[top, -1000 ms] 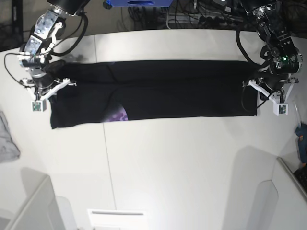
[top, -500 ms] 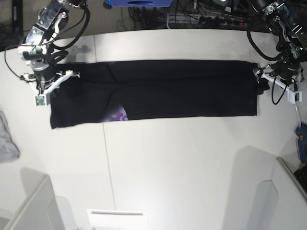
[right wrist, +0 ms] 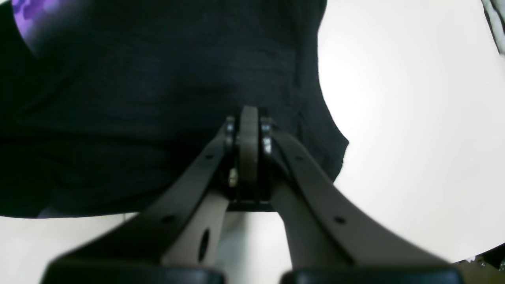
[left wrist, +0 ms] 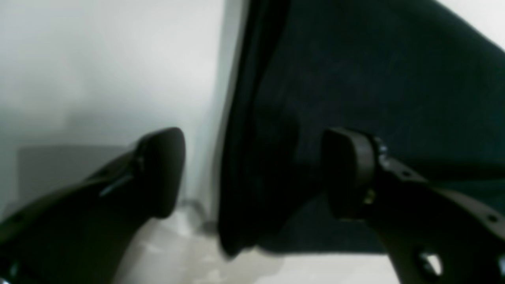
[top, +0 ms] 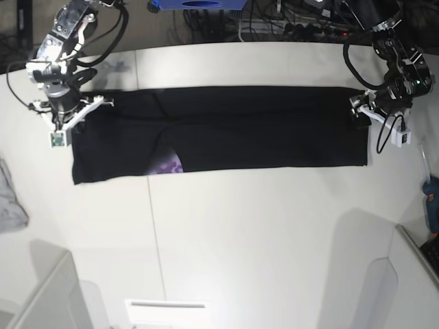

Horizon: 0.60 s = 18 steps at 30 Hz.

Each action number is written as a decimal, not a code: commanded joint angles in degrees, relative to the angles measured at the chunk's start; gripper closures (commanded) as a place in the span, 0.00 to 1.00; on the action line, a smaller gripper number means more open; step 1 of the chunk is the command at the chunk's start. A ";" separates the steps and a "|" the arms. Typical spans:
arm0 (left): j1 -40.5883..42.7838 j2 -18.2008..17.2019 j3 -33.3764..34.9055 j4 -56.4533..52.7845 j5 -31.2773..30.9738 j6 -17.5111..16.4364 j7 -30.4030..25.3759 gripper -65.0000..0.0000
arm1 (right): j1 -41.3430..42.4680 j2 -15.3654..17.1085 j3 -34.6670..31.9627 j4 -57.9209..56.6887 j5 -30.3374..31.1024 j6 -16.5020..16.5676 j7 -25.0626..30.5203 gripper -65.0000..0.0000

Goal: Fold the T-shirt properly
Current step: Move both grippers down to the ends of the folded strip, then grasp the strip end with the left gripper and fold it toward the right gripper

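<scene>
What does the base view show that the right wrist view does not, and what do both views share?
Only the base view shows the whole T-shirt lying as a long band across the table, both arms, the left end effector at the band's other end, and a grey cloth at the table's edge.

Only the right wrist view shows the right end effector close up, its fingers shut together over the black fabric.

Both show the black shirt, a patch of its purple print and the white table.
</scene>
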 commanded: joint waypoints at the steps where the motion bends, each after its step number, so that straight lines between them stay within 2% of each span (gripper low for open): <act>1: 0.06 -0.51 0.17 -0.29 -0.21 -0.08 1.16 0.27 | 0.11 0.26 0.11 1.14 0.71 0.12 1.26 1.00; 4: 0.15 -0.51 0.25 -1.08 -0.21 -0.08 -0.95 0.35 | -0.24 0.26 0.20 1.14 0.71 0.12 1.52 1.00; 6: 0.41 -0.51 0.25 -2.22 -0.21 -0.08 -2.45 0.44 | -0.24 0.26 0.29 1.14 0.71 0.12 1.52 1.00; 8: 0.32 -0.51 0.25 -3.81 -0.21 -0.08 -2.71 0.59 | -0.24 0.26 0.29 1.14 0.71 0.12 1.44 1.00; 12: 0.15 -0.51 0.17 -5.39 -0.21 -0.08 -2.71 0.98 | -0.24 0.26 0.20 1.14 0.71 0.12 1.35 1.00; 16: 0.15 -0.60 -0.27 -4.95 -0.21 -0.08 -2.80 1.00 | -0.24 0.26 0.20 1.14 0.71 0.21 1.35 1.00; 18: 0.15 -2.01 -0.36 -4.95 -0.21 -0.08 -2.80 1.00 | -0.24 0.26 0.20 1.14 0.71 0.21 1.35 1.00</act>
